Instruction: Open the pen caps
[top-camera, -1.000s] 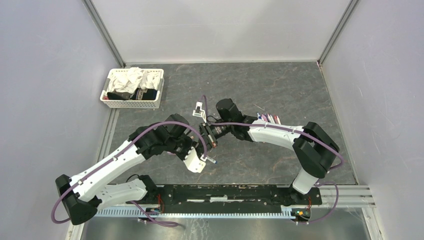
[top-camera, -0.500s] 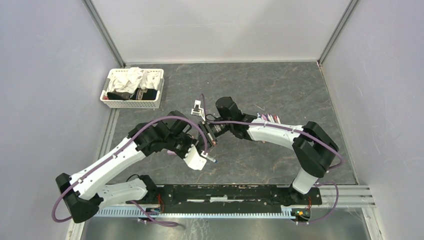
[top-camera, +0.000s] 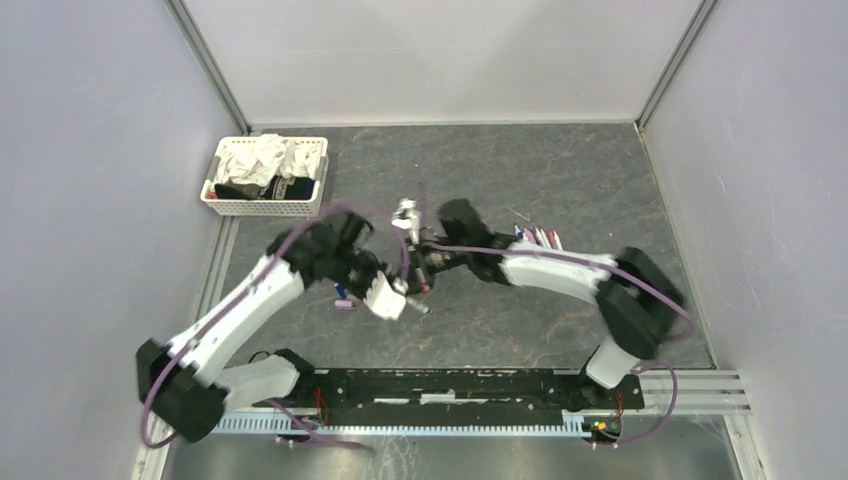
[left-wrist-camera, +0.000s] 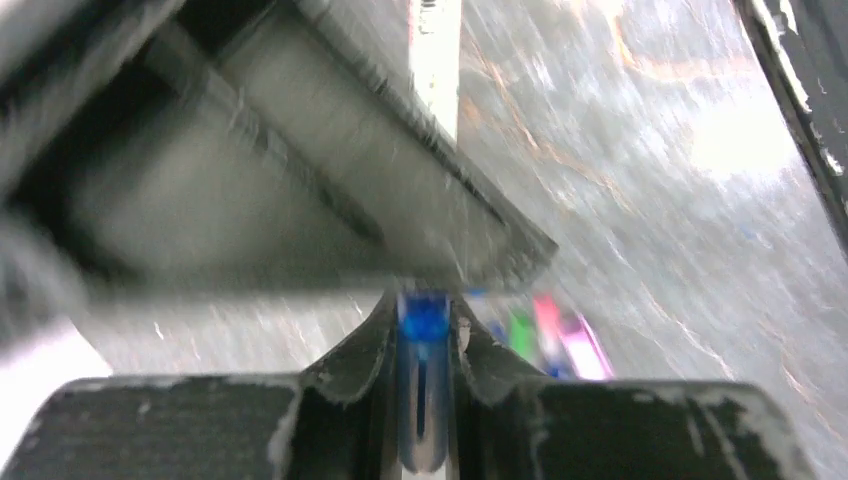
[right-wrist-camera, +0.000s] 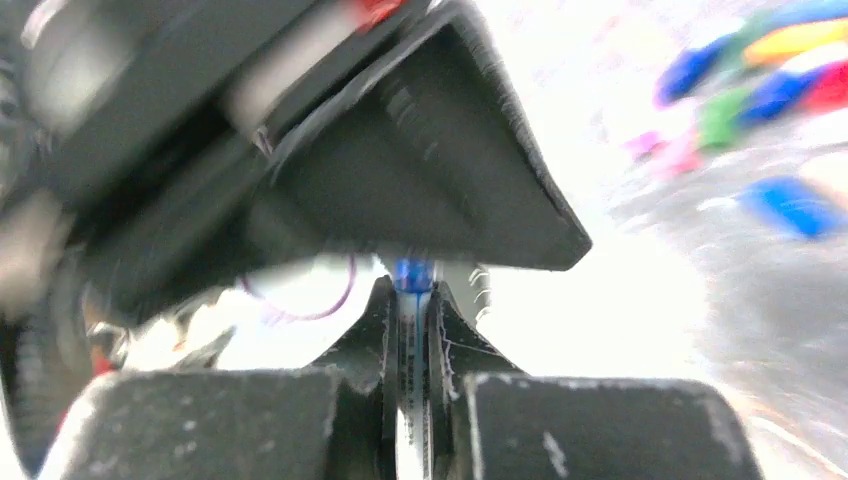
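Since uncapping needs a counter-pull, the left gripper (left-wrist-camera: 424, 312) and right gripper (right-wrist-camera: 411, 288) both clench one blue-tipped pen (left-wrist-camera: 423, 420) at the overhead view's centre.

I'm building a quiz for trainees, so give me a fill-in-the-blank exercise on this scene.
The left gripper and the right gripper both clamp a pen with a ____ end.
The basket holding cloths is ____.
The loose pens lie beside the ____ arm.
Missing: blue; white; right.
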